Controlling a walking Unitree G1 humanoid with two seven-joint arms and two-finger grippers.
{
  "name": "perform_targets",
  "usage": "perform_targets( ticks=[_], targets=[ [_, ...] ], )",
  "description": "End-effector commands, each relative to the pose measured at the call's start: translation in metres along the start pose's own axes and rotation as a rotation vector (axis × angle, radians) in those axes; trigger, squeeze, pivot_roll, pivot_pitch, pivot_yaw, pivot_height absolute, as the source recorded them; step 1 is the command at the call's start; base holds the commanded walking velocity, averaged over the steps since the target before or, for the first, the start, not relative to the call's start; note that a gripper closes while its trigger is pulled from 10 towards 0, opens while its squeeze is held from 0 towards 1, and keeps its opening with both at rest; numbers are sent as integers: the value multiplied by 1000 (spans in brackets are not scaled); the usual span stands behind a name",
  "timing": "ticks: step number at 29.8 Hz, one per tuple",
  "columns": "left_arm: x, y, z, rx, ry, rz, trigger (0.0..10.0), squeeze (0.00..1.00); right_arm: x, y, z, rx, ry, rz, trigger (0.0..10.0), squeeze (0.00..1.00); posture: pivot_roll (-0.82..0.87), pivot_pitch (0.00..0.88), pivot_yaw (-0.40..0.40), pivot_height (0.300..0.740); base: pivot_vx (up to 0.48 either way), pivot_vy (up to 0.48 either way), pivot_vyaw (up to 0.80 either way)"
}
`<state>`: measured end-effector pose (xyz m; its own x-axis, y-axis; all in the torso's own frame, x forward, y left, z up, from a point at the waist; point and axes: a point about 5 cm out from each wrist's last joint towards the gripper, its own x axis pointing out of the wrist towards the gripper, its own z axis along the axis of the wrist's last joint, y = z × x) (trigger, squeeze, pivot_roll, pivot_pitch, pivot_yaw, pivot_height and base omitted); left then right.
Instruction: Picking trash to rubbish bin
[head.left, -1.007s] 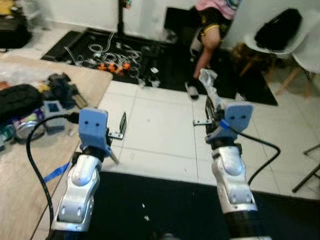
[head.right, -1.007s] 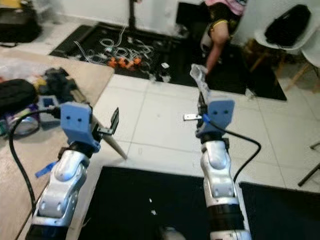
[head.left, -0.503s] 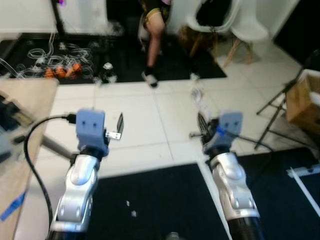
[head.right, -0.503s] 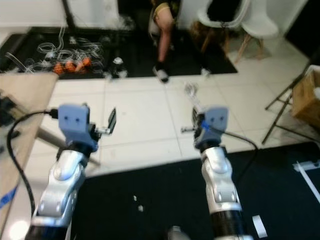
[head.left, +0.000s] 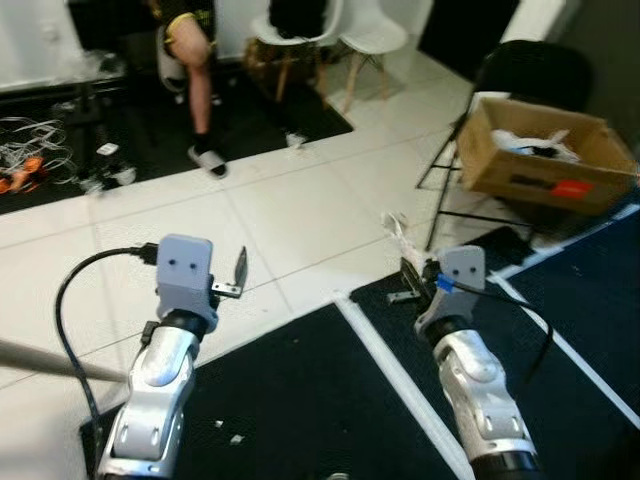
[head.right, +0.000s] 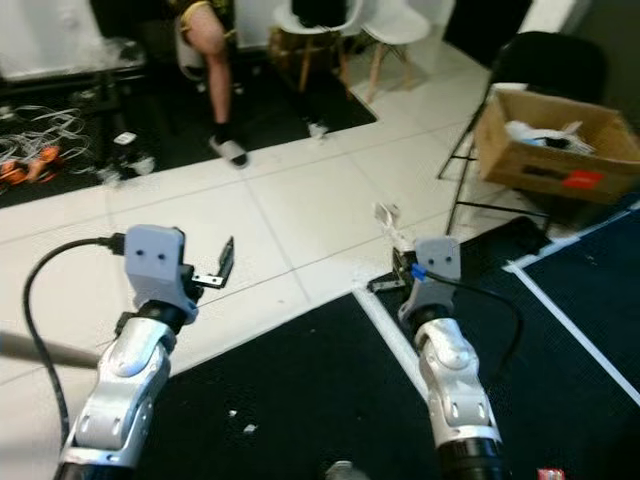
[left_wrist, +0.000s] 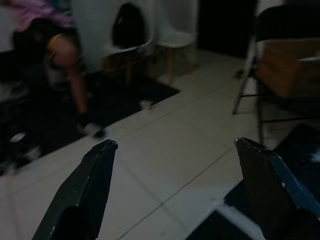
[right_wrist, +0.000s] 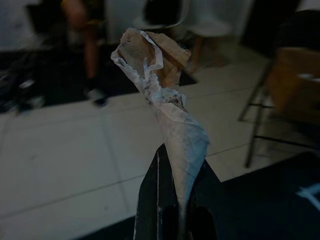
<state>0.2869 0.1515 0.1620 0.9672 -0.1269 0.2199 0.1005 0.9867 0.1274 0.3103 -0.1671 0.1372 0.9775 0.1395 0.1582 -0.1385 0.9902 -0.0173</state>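
My right gripper (head.left: 406, 270) is shut on a crumpled strip of white and brown paper trash (right_wrist: 166, 107), which sticks up from its fingers over the edge of a black mat; the same paper trash (head.left: 396, 232) appears in the left eye view. My left gripper (left_wrist: 175, 150) is open and holds nothing, raised above white floor tiles; its left fingertip (left_wrist: 106, 147) and the other one stand far apart. A cardboard box (head.left: 545, 155) holding scraps sits on a black folding chair at the far right.
Black mats (head.left: 300, 400) with a white stripe cover the floor below my arms. A person's legs (head.left: 195, 75) stand at the back left, beside white chairs (head.left: 335, 30). Cables and small items (head.left: 40, 165) lie at the far left. White tiles (head.left: 300, 210) lie ahead.
The camera has swung to the right: the wooden table has left the view and the cardboard box on the chair has come in. Both grippers have moved, the right still holding the paper.
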Motion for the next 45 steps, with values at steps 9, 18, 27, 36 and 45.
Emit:
perform_targets(
  ticks=[9, 18, 27, 36, 45],
  targets=[
    [10, 2, -10, 36, 49, -92, 10000, 0, -14, 4, -20, 58, 43, -76, 10000, 0, 47, 132, 116, 740, 0, 0, -800],
    [15, 1, -19, 9, 78, -94, 10000, 0, -25, 6, -26, 79, 56, -89, 10000, 0, 33, 132, 149, 740, 0, 0, -800],
    [14, 6, -19, -66, 77, -44, 10000, 0, -19, 7, -23, 72, 47, -66, 10000, 0, 40, 130, 126, 740, 0, 0, -796],
    [11, 19, -18, -121, 73, 25, 10000, 0, -15, 13, -29, 85, 92, -22, 10000, 0, 50, 129, 83, 740, 0, 0, -140],
    [5, 13, -22, -139, 82, 30, 10000, 0, -14, 9, -28, 76, 97, 0, 10000, 0, 44, 139, 56, 740, 0, 0, 0]
  ],
)
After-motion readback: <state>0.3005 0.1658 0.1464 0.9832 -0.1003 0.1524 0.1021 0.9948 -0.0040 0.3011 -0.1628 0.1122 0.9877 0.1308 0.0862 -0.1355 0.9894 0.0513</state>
